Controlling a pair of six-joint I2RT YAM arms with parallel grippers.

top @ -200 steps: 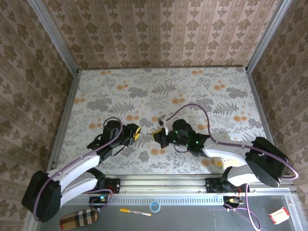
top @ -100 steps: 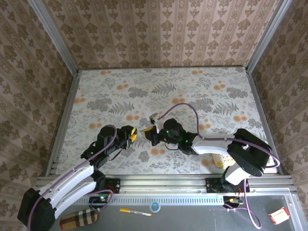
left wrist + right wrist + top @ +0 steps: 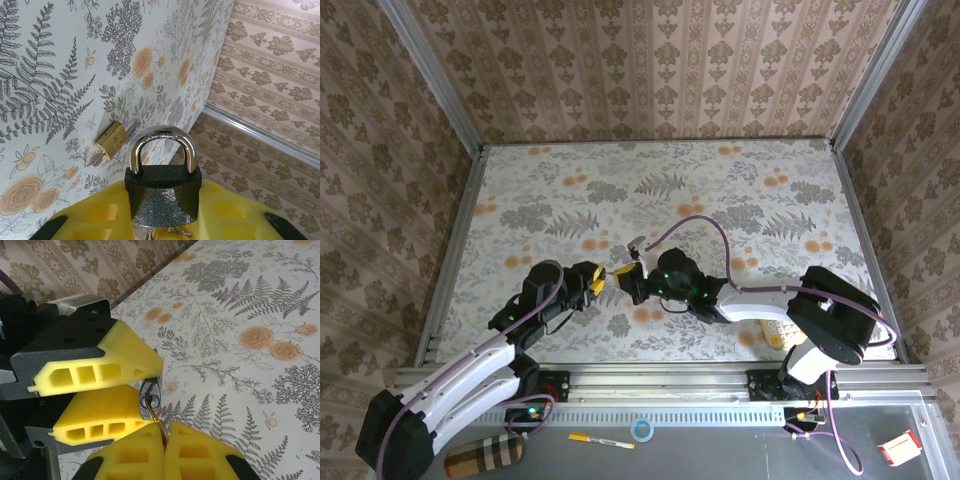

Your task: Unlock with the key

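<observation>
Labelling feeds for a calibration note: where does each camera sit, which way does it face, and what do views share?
Top external: above and behind both arms, looking down on the table; left fingers close to right fingers.
Left wrist: looks along the left fingers at the held dark padlock; brass padlock beyond.
Right wrist: looks over the right fingers, shut on the key, toward the left fingers.
Shared: both wrist views show the dark padlock.

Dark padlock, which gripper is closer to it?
Left. The left gripper clamps the dark padlock between its fingers; the right gripper sits just short of it, pinching the key at its keyhole.
</observation>
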